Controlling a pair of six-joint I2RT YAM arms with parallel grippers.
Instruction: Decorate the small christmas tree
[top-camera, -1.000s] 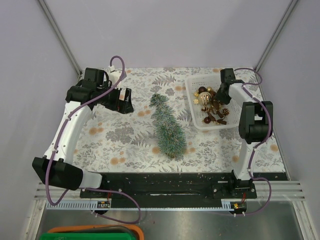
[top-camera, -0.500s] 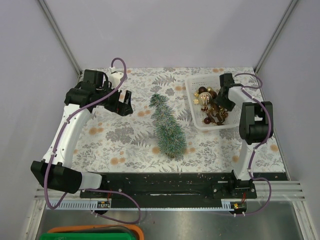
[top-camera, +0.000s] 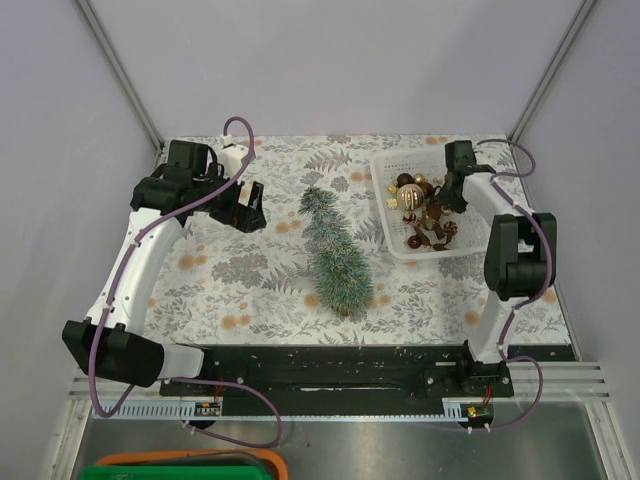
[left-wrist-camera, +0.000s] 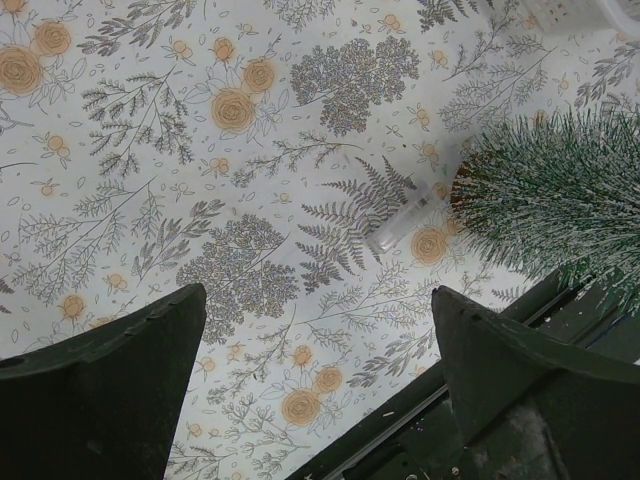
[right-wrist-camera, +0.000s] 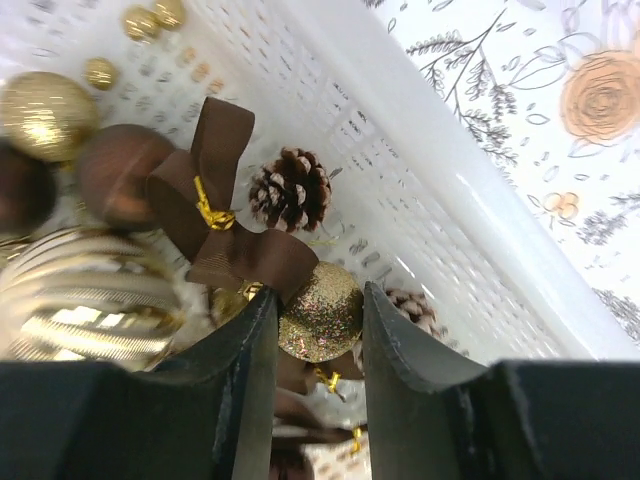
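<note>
While the left arm hangs over the far left of the surface, its hand is spread wide, both fingers far apart, nothing between them, only the flowered cloth below.

- Small christmas tree: lying on its side mid-surface, tip toward the far edge, thick end toward the arm bases. It is apart from both hands. In the left wrist view its frosted bristles fill the right edge.
- White basket: far right of the surface, just beside the tree's upper half but not touching it. It is full of loose ornaments.
- Right hand: down inside the basket, near its right wall. The fingers are drawn in to the width of a glitter gold bauble and press it from both sides, so it is gripped.
- Brown bow: lying right against the top of that bauble, with a gold tie at its knot.
- Pine cone: just beyond the bow, on the basket floor.
- Striped gold ball and brown ball: crowded to the left of the bow.
</note>
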